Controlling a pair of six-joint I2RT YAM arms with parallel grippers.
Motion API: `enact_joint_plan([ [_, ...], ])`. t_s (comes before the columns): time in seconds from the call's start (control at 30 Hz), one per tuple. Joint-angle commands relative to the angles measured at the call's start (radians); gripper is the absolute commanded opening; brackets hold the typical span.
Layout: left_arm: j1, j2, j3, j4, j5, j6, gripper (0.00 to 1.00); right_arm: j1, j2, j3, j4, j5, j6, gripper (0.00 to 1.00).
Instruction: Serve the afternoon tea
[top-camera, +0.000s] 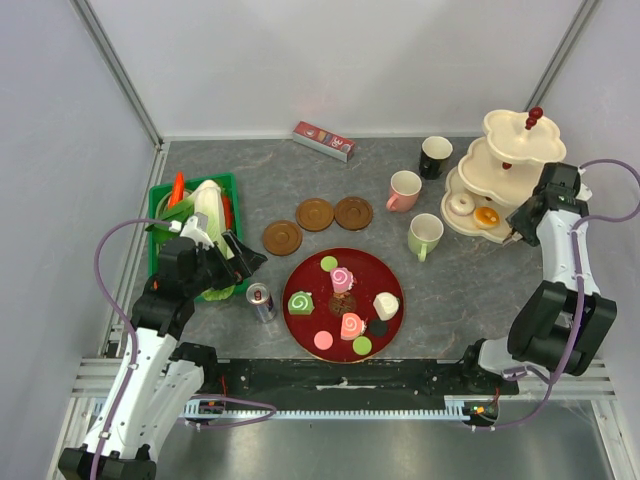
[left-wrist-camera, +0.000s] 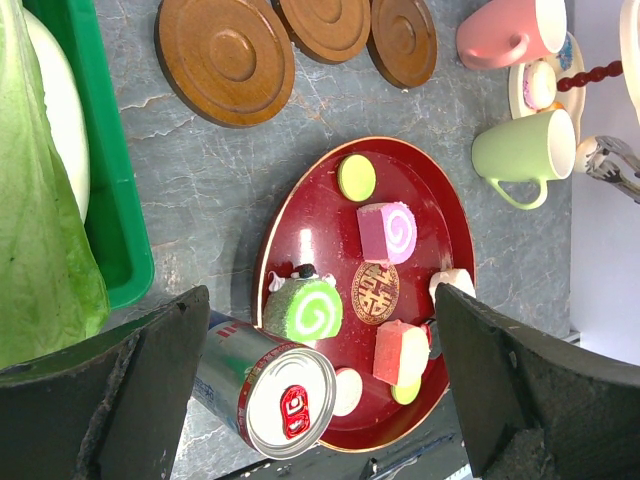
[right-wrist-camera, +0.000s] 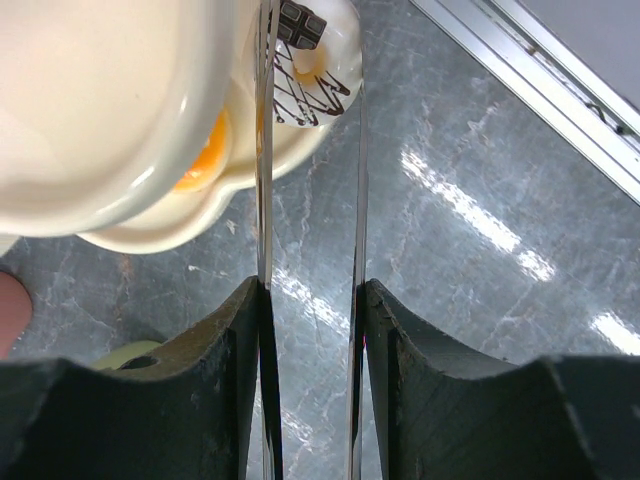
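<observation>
The left arm (top-camera: 150, 345) leans forward and low, and the left gripper (top-camera: 243, 258) points right with its fingers (left-wrist-camera: 150, 390) spread wide. The right arm (top-camera: 558, 255) folds at the elbow. The right gripper (top-camera: 517, 228) is only narrowly parted and holds a white pastry.

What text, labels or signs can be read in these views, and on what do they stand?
"囍": gold emblem at the centre of the red tray.
Blurred, unreadable: print on the drink can.
Too small to read: print on the red box.
</observation>
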Motion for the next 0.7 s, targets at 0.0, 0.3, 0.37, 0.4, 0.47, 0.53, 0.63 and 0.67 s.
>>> enact_joint_plan([
  [0.0,-0.002,-0.006,0.011,0.030,0.027,-0.009,0.99,-0.004,0.020,0.021,0.127,-0.037,-0.006,0.43],
  [0.3,-0.003,-0.003,0.008,0.030,0.022,-0.009,0.99,-0.004,0.044,-0.030,0.234,-0.100,-0.006,0.44],
  [0.37,-0.002,-0.003,0.009,0.028,0.023,-0.009,0.99,-0.004,0.053,-0.033,0.236,-0.094,-0.005,0.44],
  [0.4,-0.003,-0.005,0.009,0.028,0.020,-0.009,0.99,-0.004,0.058,-0.036,0.239,-0.094,-0.005,0.45],
  [0.47,-0.002,-0.005,0.008,0.028,0.020,-0.009,0.99,-0.004,0.067,-0.039,0.249,-0.097,-0.006,0.46],
  [0.53,-0.002,-0.003,0.008,0.028,0.020,-0.009,0.99,-0.004,0.073,-0.045,0.256,-0.100,-0.005,0.47],
  [0.63,-0.002,-0.002,0.008,0.028,0.020,-0.009,0.99,-0.004,0.084,-0.045,0.257,-0.103,-0.002,0.50],
  [0.67,-0.003,-0.002,0.008,0.028,0.020,-0.011,0.99,-0.004,0.089,-0.045,0.256,-0.105,-0.002,0.52],
])
